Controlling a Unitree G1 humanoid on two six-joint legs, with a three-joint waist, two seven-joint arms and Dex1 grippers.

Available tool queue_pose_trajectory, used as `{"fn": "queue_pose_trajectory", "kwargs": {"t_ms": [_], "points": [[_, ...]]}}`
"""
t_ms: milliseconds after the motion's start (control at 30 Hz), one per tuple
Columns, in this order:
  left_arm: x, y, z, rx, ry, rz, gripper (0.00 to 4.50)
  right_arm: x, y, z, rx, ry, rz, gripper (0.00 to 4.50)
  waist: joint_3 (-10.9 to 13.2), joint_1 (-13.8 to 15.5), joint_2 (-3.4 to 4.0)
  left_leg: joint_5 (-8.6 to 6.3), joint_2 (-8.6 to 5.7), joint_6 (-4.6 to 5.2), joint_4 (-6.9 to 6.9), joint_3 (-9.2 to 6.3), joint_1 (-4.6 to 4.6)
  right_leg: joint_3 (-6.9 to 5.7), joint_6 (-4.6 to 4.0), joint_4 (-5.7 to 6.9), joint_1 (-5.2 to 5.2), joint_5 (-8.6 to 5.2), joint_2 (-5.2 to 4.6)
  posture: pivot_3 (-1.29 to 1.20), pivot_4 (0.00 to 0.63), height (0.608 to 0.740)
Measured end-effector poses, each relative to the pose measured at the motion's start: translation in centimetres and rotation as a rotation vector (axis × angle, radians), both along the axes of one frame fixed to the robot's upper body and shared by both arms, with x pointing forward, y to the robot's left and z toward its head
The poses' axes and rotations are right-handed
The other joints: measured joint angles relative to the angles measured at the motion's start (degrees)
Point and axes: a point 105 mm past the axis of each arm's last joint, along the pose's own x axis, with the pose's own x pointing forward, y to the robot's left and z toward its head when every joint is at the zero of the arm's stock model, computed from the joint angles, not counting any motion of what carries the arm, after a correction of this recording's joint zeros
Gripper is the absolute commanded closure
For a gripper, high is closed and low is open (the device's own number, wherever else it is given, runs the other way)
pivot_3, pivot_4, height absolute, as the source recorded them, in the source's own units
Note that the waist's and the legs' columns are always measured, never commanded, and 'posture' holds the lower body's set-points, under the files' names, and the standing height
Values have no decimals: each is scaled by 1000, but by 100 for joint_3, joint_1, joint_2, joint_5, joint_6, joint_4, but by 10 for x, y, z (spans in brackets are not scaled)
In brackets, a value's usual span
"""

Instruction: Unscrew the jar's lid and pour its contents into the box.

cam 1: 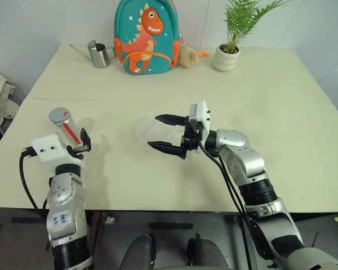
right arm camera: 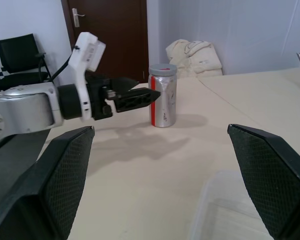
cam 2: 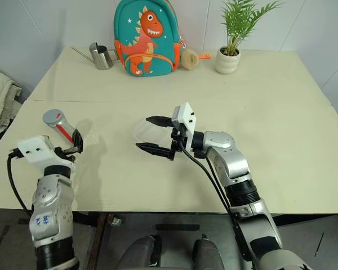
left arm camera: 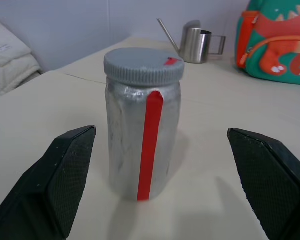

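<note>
On the cream table, the clear box lies below the right gripper's open fingers. At nine o'clock, the capped jar stands upright before the left gripper's spread fingers. Lid still on; nothing poured.

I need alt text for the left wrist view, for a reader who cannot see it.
A silvery jar with a red stripe and its grey lid screwed on stands upright on a beige table, between the open left pincer's two black fingers. Behind are a steel watering can and a dinosaur backpack.
</note>
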Motion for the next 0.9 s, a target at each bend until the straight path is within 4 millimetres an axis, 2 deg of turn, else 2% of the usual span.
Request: {"fn": "queue_pose_trajectory", "kwargs": {"t_ms": [267, 467, 633, 733, 900], "points": [[21, 2, -5, 2, 14, 18, 17, -3, 1, 10, 19, -35, -19, 0, 0, 1, -4, -9, 25, -10, 5, 12, 0, 18, -3, -1, -7, 1, 25, 0, 150, 740], [39, 22, 5, 27, 0, 56, 17, -3, -2, 14, 13, -44, -46, 0, -3, -7, -10, -10, 29, -11, 6, 24, 1, 30, -8, 1, -14, 4, 28, 0, 150, 740], [48, 31, -2, 21, 26, 79, 17, 0, -5, 14, 7, -43, -71, 0, -2, -6, -13, -16, 30, -9, 5, 30, 0, 33, -8, -1, -17, 4, 27, 0, 150, 740], [51, 33, -4, 19, 37, 79, 561, 2, -6, 14, 9, -43, -83, 0, 0, -8, -19, -17, 31, -9, 5, 31, 0, 33, -8, -2, -17, 4, 28, 0, 150, 740], [53, 30, -5, 28, 43, 63, 2098, 3, -7, 14, 13, -41, -99, 0, -1, -11, -20, -17, 32, -9, 6, 35, 0, 35, -8, -1, -18, 4, 28, 0, 150, 740]]}}
